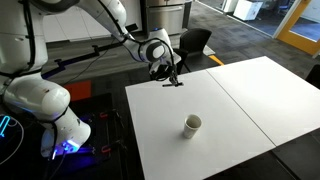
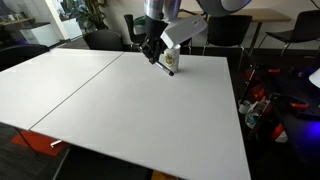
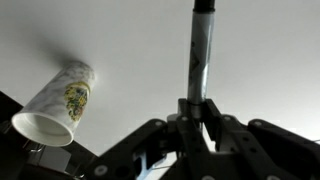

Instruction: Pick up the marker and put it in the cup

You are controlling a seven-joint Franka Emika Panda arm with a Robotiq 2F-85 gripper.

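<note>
My gripper [image 3: 198, 112] is shut on the marker [image 3: 200, 55], a thin silver-grey stick that juts out from between the fingers. In both exterior views the gripper [image 1: 170, 76] [image 2: 153, 52] hangs above the white table, and the marker tip [image 1: 176, 83] shows just below it. The cup [image 1: 192, 125] is small and white with a printed side. It stands upright on the table, apart from the gripper. It also shows in the wrist view [image 3: 55, 100] to the left of the marker, and in an exterior view [image 2: 170, 61] just beside the gripper.
The white table [image 1: 240, 100] is made of two joined panels with a seam [image 2: 70, 95]. Black office chairs [image 1: 195, 42] stand beyond its far edge. The robot's base [image 1: 71, 140] and cables sit off the table's side.
</note>
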